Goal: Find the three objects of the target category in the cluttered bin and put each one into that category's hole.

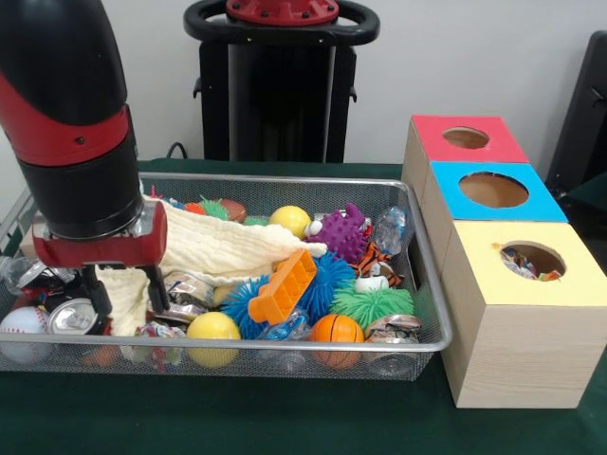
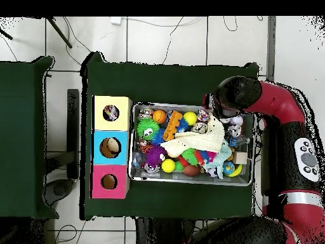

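Observation:
The wire mesh bin (image 1: 285,180) lies on the green table, full of toys; it also shows in the overhead view (image 2: 190,183). My gripper (image 1: 125,305) is low over the bin's left end. Its fingers (image 1: 98,301) stand apart, open, on either side of the end of the large cream cloth (image 1: 228,248). The yellow-topped box (image 1: 569,284) stands nearest on the right. Its round hole (image 1: 531,261) shows coloured printed cloth inside. A bit of red and blue printed cloth (image 2: 204,156) shows in the bin, half buried. In the overhead view the gripper shows at the bin's right end.
The blue-topped box (image 1: 541,204) and the red-topped box (image 1: 432,142) stand behind the yellow one. The bin holds purple (image 1: 343,232), blue (image 1: 327,284) and green (image 1: 372,305) spiky balls, an orange block (image 1: 282,287), yellow balls (image 1: 213,327), cans (image 1: 76,318) and a baseball (image 1: 21,320).

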### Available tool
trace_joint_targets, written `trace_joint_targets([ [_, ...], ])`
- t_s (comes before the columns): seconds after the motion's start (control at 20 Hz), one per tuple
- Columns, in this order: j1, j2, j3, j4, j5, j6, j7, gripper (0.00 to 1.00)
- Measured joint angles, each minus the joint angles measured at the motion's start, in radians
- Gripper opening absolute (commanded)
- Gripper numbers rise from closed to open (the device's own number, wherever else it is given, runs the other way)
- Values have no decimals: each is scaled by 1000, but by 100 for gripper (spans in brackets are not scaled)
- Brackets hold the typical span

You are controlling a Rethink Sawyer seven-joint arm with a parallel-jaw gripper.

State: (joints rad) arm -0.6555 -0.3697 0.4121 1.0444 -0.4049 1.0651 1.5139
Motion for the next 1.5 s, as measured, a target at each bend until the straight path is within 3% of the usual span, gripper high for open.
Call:
trace_joint_targets([
  [0.5,0,-33,0,108,-30,-75,0,100],
  [1.5,0,42,0,108,-40,-86,0,100],
])
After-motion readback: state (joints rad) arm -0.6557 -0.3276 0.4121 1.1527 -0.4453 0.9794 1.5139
